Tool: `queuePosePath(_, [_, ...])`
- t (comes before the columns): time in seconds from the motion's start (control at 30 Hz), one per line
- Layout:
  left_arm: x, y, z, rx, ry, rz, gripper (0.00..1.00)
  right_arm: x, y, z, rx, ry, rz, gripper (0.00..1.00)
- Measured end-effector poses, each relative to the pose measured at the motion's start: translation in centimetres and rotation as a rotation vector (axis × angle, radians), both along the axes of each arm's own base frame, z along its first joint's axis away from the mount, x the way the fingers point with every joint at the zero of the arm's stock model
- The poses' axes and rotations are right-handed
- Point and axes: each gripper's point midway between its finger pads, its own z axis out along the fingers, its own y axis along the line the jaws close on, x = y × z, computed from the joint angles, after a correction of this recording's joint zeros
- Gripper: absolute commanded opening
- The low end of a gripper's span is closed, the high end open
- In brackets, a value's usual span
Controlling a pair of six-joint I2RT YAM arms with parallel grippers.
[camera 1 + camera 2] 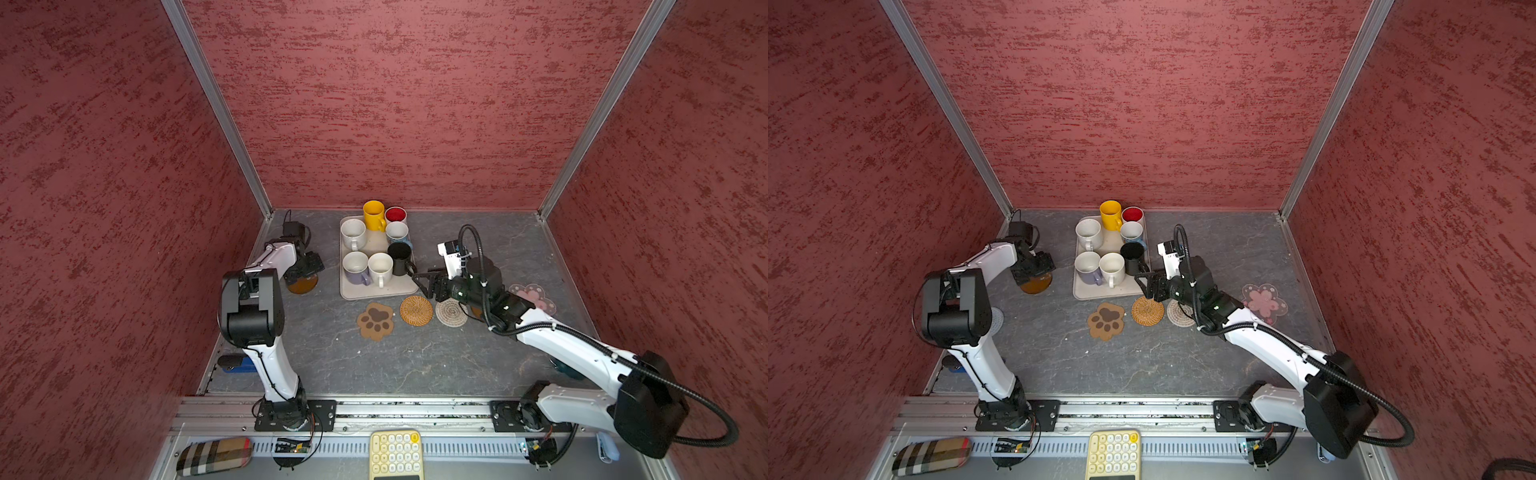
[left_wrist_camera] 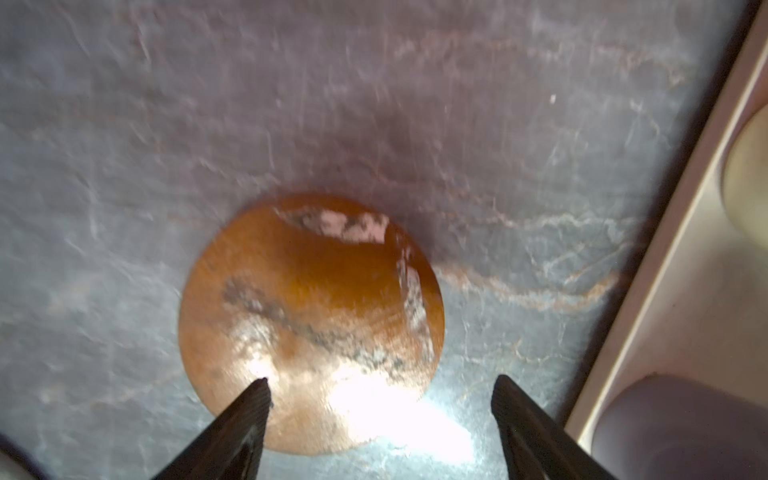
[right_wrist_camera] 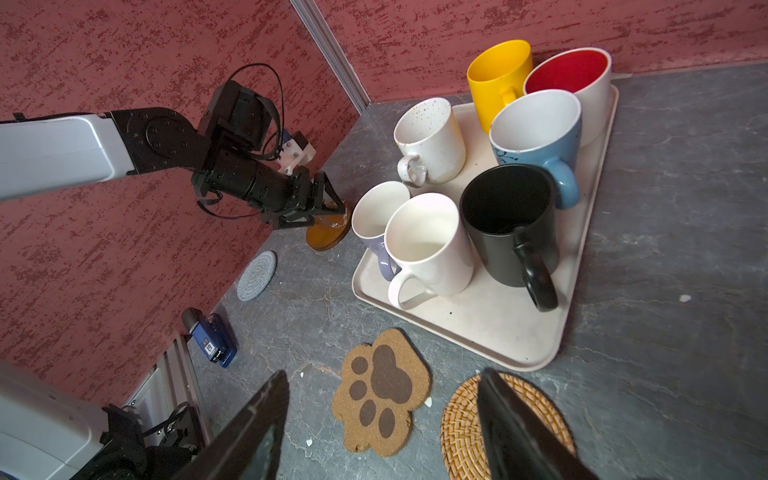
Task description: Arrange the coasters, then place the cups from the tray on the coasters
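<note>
1 amber coaster (image 2: 311,311) under left gripper (image 2: 382,380), jaws spread, tray (image 2: 706,311) beside

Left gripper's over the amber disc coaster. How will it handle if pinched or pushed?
The amber disc shows glare, so it is probably slick and may slide when pushed. It lies flat and thin, so the open left gripper likely must catch its edge. Its crisp round rim suggests stiffness.

Robot lab cell, red panels (image 1: 395,104), aluminium rail (image 1: 415,409)
</note>
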Motion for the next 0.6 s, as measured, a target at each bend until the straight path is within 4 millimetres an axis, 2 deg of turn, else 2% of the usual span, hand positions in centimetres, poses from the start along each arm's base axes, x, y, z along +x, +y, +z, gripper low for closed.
queuePosePath(0.27, [1.9, 1.6, -1.7, 0.006, 0.035, -0.001, 0.85, 1.0, 0.5, -1.7, -0.049, 0.023, -0.009, 0.73])
queuePosePath(0.5, [4.3, 2.6, -1.1, 0.014, 0.018, -0.007, 0.84, 3.0, 2.1, -1.3, -0.065, 0.015, -0.001, 0.73])
queuePosePath(0.6, [4.9, 3.1, -0.6, 0.02, 0.013, -0.009, 0.84, 3.8, 2.7, -1.9, -0.075, 0.025, 0.004, 0.73])
